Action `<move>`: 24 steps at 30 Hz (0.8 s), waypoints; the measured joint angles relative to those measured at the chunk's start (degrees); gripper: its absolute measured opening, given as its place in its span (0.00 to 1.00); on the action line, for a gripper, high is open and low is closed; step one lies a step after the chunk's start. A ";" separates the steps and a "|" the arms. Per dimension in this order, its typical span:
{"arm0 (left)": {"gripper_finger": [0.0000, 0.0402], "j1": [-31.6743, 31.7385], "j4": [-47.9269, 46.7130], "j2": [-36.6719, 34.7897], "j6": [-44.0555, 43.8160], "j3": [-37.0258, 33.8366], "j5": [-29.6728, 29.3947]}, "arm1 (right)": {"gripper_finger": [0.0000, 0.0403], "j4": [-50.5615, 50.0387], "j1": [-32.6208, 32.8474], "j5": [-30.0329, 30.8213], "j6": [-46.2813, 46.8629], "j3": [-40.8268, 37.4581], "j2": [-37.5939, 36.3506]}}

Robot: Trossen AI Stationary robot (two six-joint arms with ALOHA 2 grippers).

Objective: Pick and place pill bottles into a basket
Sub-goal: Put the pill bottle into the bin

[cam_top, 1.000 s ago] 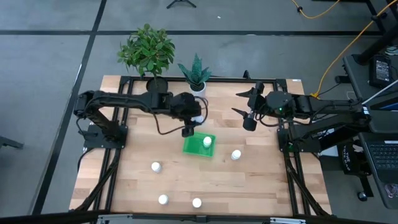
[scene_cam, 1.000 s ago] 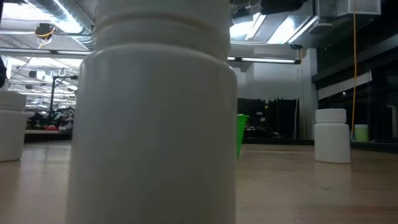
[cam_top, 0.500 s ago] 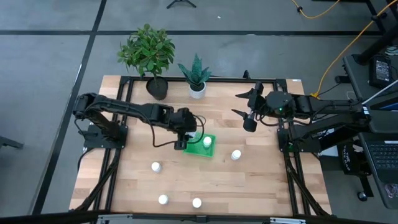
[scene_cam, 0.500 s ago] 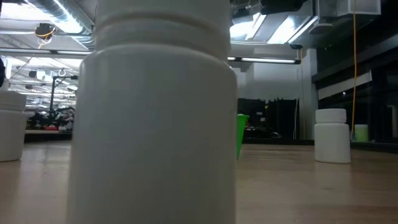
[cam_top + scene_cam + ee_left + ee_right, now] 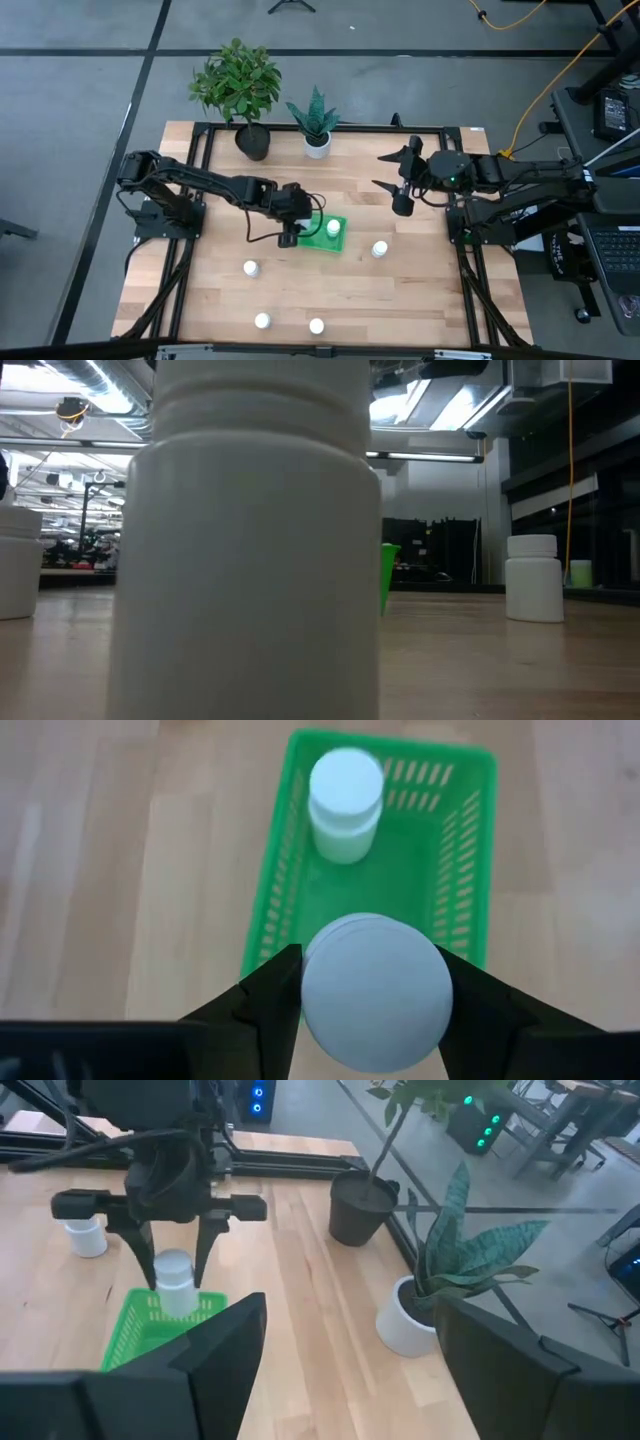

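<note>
My left gripper (image 5: pixel 289 236) is shut on a white pill bottle (image 5: pixel 372 990) over the left end of the green basket (image 5: pixel 322 240). It also shows in the right wrist view (image 5: pixel 172 1245). One bottle (image 5: pixel 332 228) stands upright inside the basket. Several more bottles stand on the table: one right of the basket (image 5: pixel 379 248), one to its near left (image 5: pixel 251 268), and two by the near edge (image 5: pixel 262 321) (image 5: pixel 316 326). My right gripper (image 5: pixel 398 192) is open and empty, to the far right of the basket. My left gripper pinches the bottle's upper part (image 5: pixel 174 1266) between its two fingers (image 5: pixel 270 995), one on each side. The fingers point down from above. The bottle hangs upright below them, its base at about the height of the basket's rim (image 5: pixel 205 1302).
Two potted plants stand at the table's far edge, one in a dark pot (image 5: pixel 252 140) and one in a white pot (image 5: pixel 318 143). In the low view one bottle (image 5: pixel 250 560) fills most of the picture, close to the camera.
My left gripper has carried the bottle toward the table's near edge, from beyond the basket's far side to over its left end. It stays shut on the bottle. My right gripper has kept almost still.
</note>
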 joint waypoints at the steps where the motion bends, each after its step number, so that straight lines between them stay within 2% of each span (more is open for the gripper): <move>1: 0.44 0.02 0.84 0.00 0.00 0.00 0.53 | 0.72 0.00 0.00 0.00 -0.03 0.00 0.00; 6: 0.44 0.12 4.75 0.61 0.07 0.02 1.41 | 0.72 -0.01 0.00 0.01 -0.13 0.00 0.00; 10: 0.44 0.61 5.05 4.75 0.11 0.14 4.48 | 0.72 -0.33 0.00 0.02 -0.15 0.00 0.00; 14: 0.44 0.55 4.88 8.50 0.16 1.50 4.51 | 0.72 -0.48 0.00 0.02 -0.02 0.00 0.00; 24: 0.44 2.83 3.58 9.81 2.73 2.93 2.16 | 0.72 -0.67 0.00 0.00 0.03 0.00 0.00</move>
